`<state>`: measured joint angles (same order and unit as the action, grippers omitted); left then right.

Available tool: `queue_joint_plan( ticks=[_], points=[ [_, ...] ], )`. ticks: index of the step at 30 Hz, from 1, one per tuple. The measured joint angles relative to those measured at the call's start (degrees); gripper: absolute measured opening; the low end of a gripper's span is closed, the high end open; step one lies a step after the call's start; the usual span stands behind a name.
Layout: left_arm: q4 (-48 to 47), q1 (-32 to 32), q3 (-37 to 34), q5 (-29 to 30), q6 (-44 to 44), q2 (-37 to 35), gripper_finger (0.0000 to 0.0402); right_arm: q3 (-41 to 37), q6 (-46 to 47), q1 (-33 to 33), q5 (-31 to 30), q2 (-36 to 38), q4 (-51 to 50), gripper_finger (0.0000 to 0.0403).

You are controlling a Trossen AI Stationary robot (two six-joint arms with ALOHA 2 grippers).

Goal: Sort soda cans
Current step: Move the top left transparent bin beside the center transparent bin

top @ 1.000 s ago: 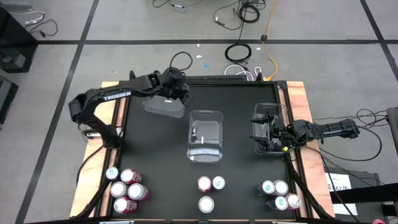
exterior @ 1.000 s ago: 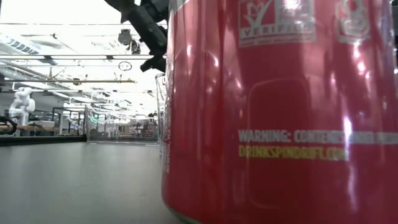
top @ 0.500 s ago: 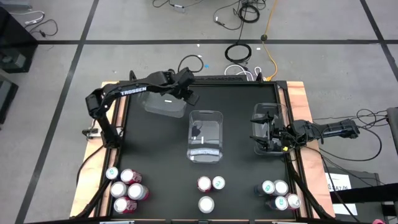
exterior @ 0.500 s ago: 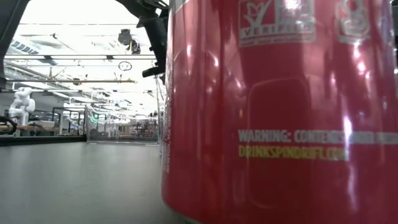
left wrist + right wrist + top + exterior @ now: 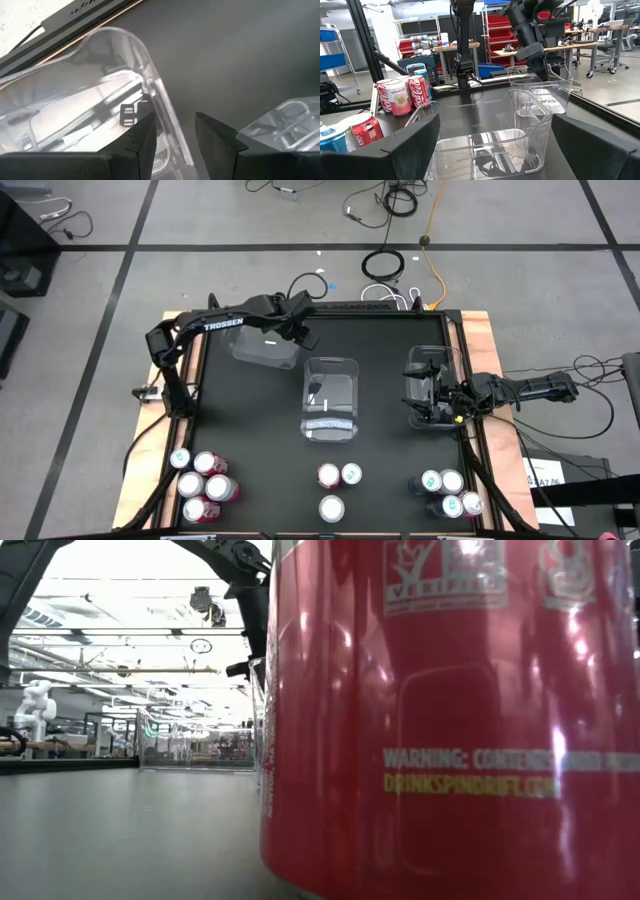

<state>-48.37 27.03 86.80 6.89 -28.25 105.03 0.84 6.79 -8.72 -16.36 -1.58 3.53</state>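
The black worktop [image 5: 380,360] carried three clear plastic bins. The left tool [image 5: 175,130], fingers narrowly apart, straddled the left bin's [image 5: 265,348] wall; the right tool [image 5: 432,402], spread wide, was above the right bin [image 5: 485,145]. The soda cans [image 5: 205,485] stood well apart from both tools.

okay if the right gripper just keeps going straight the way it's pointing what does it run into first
Most likely the clear bin right in front of it: the right gripper is open, with its fingers over the right bin, short of that one. Beyond it stands the left bin, though depth is hard to judge.
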Motion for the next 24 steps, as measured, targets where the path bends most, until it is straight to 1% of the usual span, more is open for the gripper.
queue_joint_plan(
  ticks=[3,15,24],
  points=[
    [-1.0,0.2,0.0,0.3,0.0,0.3,0.0134,0.0,0.0,0.0,0.0,0.0,0.0,0.0377],
    [-0.6,0.3,0.0,-0.3,-1.2,0.8,0.0058,0.0,0.0,0.0,0.0,0.0,0.0,0.0377],
    [-0.6,0.2,0.0,-0.5,-1.0,0.8,0.0016,0.0,0.0,0.0,0.0,0.0,0.0,0.0377]
  ],
)
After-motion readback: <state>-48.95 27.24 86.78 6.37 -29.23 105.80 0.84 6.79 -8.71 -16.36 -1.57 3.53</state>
